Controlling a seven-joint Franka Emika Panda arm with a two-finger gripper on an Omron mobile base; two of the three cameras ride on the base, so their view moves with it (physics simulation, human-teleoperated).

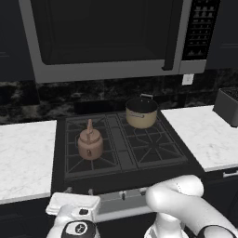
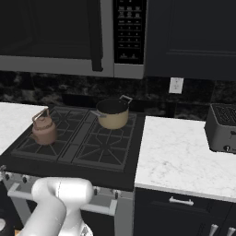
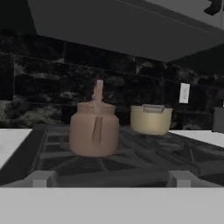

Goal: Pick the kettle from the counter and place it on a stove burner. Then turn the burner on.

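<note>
The copper-pink kettle (image 1: 90,143) (image 2: 44,129) stands upright on the front-left stove burner (image 1: 70,160) of the black cooktop, handle up. In the hand view the kettle (image 3: 94,129) sits straight ahead, a little way off, on the stove burner grate (image 3: 109,162). My gripper (image 1: 73,203) is low in front of the stove's front edge, level with the knobs and apart from the kettle. Its fingertips (image 3: 41,178) stand wide apart, so the gripper (image 3: 111,179) is open with nothing between them. White counter (image 1: 23,153) lies left of the stove.
A tan saucepan (image 1: 141,112) (image 2: 112,113) (image 3: 151,119) with a dark rim occupies the back-right burner. Small knobs (image 1: 123,195) line the stove front. A microwave (image 1: 111,37) hangs above. A dark toaster (image 2: 223,126) stands on the right counter (image 2: 179,156).
</note>
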